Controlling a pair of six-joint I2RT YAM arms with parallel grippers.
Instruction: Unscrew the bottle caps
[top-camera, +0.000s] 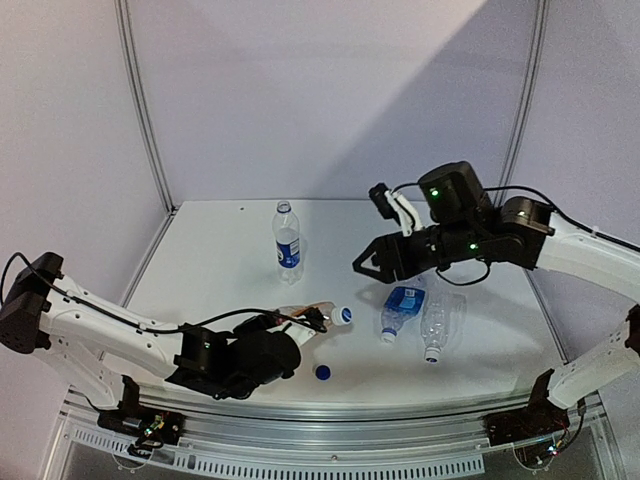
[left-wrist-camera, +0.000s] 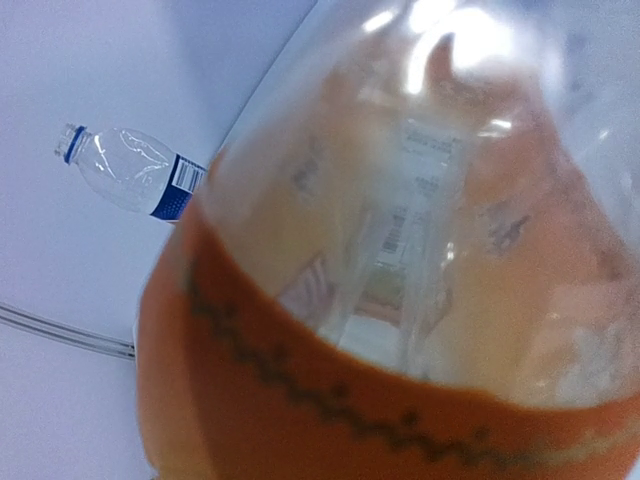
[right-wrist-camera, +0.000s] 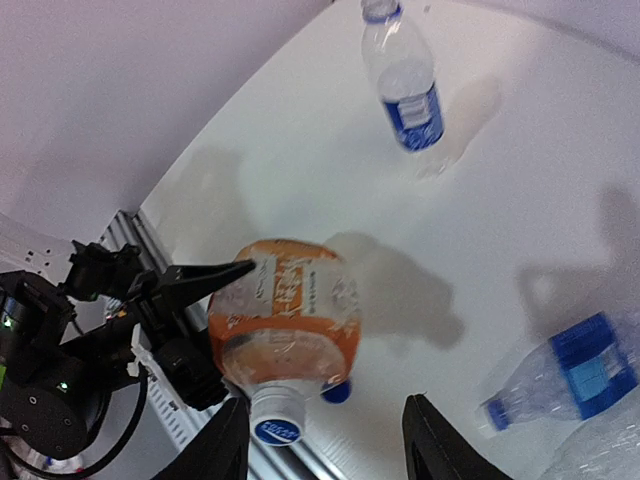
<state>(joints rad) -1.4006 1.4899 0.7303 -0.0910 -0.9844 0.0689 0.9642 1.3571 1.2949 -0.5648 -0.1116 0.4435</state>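
Left gripper (right-wrist-camera: 225, 330) clamped on the squat orange bottle (right-wrist-camera: 290, 310), lower left of the right wrist view, tilting its white cap (right-wrist-camera: 277, 418) toward the right gripper (top-camera: 362, 266). Right jaws apart, off the cap, probably lining up. Loose blue cap (top-camera: 322, 372) on the table (top-camera: 220, 260).

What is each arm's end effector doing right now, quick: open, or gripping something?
Left end effector: closed on the orange bottle.
Right end effector: open, holding nothing.
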